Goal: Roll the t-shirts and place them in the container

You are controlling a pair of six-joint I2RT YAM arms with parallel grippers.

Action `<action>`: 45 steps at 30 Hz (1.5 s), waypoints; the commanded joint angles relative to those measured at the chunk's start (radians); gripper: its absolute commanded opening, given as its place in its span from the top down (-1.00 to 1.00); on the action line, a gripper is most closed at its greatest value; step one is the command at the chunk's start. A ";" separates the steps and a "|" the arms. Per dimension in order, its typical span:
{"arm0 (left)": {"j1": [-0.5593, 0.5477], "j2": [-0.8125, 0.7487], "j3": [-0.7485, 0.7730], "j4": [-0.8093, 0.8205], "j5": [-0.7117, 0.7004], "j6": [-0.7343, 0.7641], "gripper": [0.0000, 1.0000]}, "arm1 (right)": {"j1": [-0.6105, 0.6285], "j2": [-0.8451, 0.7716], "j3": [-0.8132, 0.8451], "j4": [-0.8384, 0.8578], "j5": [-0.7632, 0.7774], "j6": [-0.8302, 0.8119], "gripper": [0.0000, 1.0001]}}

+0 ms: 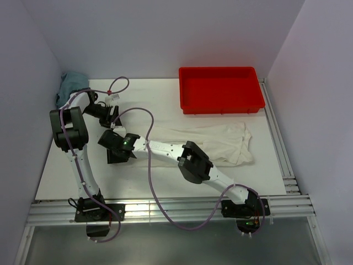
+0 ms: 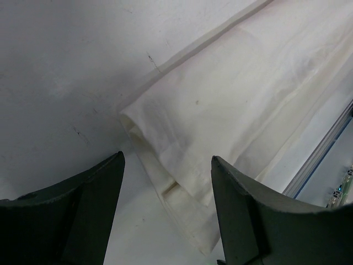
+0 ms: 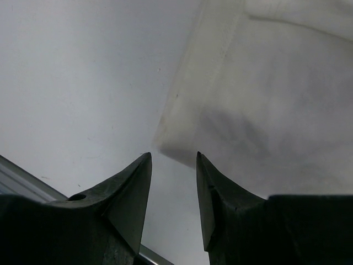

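A robotics lab: bare walls (image 1: 165, 38) box in a white worktop (image 1: 151, 99), two arms (image 1: 71, 138) bolted to rails (image 1: 176, 207) at its near edge.

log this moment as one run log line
t-shirt: long folded strip, not rolled | left end effector: open over its end | right end effector: open at its corner, nothing held

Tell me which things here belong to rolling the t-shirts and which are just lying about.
For the job: cream t-shirt, folded long; left pincer and right pincer, both open by its end.
Lying about: red tray, empty; crumpled blue cloth, far left corner.
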 commanded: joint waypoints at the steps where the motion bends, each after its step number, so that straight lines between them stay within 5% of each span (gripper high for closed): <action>1: -0.008 -0.037 -0.004 0.017 0.003 -0.013 -0.40 | 0.009 0.028 0.060 -0.033 -0.001 -0.028 0.10; 13: -0.014 -0.046 -0.017 0.032 -0.005 -0.025 -0.39 | 0.017 0.098 0.109 -0.074 -0.029 -0.042 0.07; 25: -0.013 -0.069 -0.067 0.118 -0.052 -0.101 -0.25 | 0.034 0.098 0.073 -0.076 -0.061 -0.068 0.76; 38: 0.007 -0.225 -0.259 0.225 -0.117 -0.157 -0.11 | 0.101 0.008 -0.085 0.018 -0.156 -0.098 0.81; 45: 0.021 -0.242 -0.215 0.195 -0.126 -0.153 0.06 | 0.083 -0.070 -0.162 0.145 -0.142 -0.052 0.82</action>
